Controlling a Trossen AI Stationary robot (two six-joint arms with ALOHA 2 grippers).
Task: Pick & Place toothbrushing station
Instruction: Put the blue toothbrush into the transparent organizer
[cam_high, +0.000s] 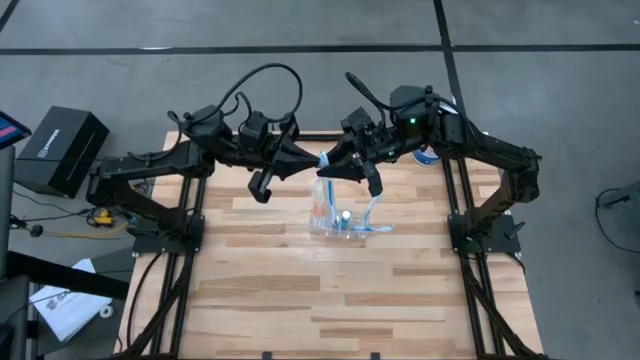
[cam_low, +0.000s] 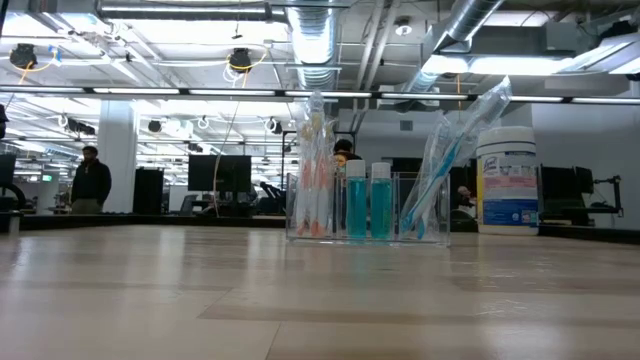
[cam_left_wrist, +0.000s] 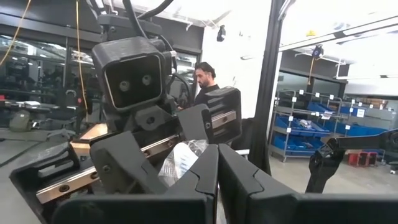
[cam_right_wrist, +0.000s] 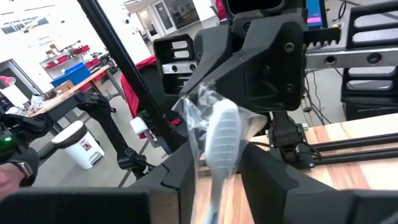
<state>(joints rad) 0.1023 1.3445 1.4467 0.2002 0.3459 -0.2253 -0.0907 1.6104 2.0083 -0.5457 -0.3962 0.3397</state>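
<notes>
The toothbrushing station (cam_high: 335, 218) stands on the table (cam_high: 300, 300) a little toward 12 o'clock from its middle. No end effector touches it. It carries two small blue bottles and several brushes that rise well above its clear walls. Directly over it, toward 12 o'clock, the two arms meet. The right end effector (cam_right_wrist: 217, 152) is still partly open around a wrapped toothbrush (cam_right_wrist: 221, 134), and the left end effector (cam_left_wrist: 217, 158) is narrow, its fingers almost together, and it seems to pinch the far end of the same wrapper. I judge that you are at the filling step, with one brush shared between both arms, and the station itself is not yet picked. The next move calls for one end effector to let go, so the other can turn the brush upright and lower it into a free part of the holder. Please come down straight, because the standing brushes lean outward and are easy to hit. The white canister (cam_low: 507, 180) stands at 2 o'clock, well apart from the station. The table edges are far from the station on all sides, and the widest open room is toward 6 o'clock.
</notes>
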